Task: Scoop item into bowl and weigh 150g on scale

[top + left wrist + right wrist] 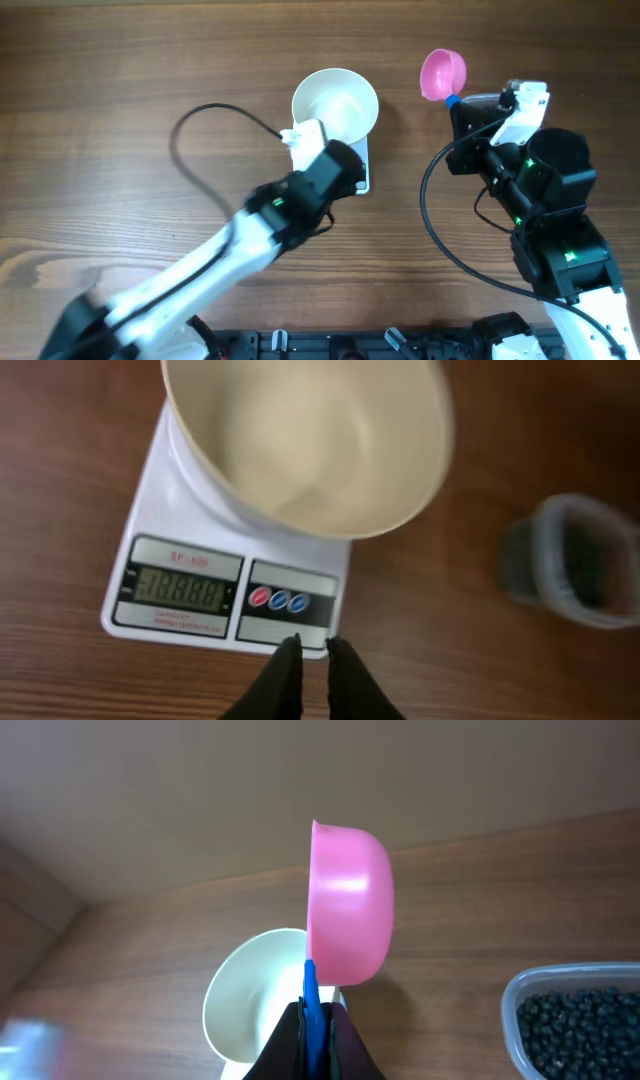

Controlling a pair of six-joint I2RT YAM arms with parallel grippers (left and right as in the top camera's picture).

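- My left pincer, open a crack and empty, hovers at the near edge of the scale.
- The bowl on it is empty.
- My right pincer clamps the scoop.
- Next, I judge: dip into the beads, right.
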